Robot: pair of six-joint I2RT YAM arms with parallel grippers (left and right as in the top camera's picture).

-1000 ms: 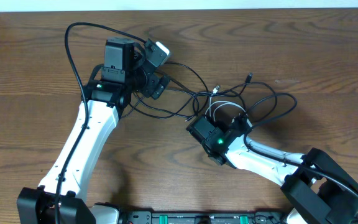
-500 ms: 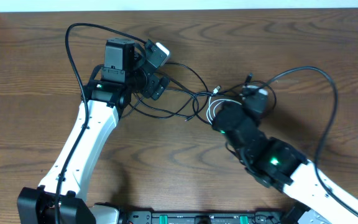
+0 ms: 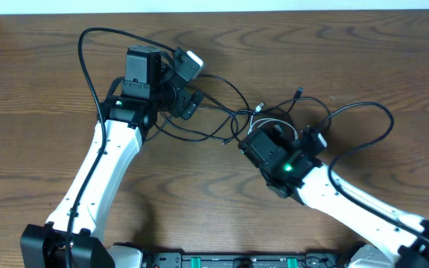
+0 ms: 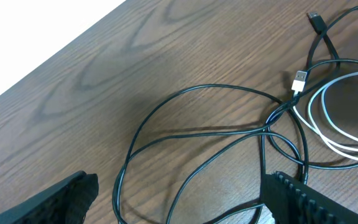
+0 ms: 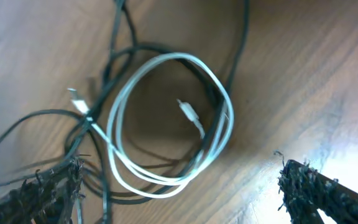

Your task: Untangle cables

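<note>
The cables (image 3: 226, 112) lie in a loose tangle at the middle of the wooden desk (image 3: 36, 89). In the overhead view the tangle's long axis runs from about 9 o'clock, by the left gripper (image 3: 192, 82), to 3 o'clock, by the right gripper (image 3: 263, 135).

Most of the cords are black and cross one another in wide loops (image 4: 229, 134). The white cable (image 5: 166, 57) is coiled into a rough oval, a little taller than wide in the right wrist view, with black strands lying over and under it. One white plug end (image 5: 191, 118) sits inside the coil, pointing towards 11 o'clock.

In the left wrist view a silver plug (image 4: 298, 81) points to about 1 o'clock. A small black plug (image 4: 316, 22) beyond it points to 11 o'clock.

The left gripper (image 4: 179, 186) stands wide apart above the black loops with nothing between its fingers (image 4: 73, 193). The right gripper (image 5: 179, 171) hangs over the white coil, also spread wide and gripping nothing.
</note>
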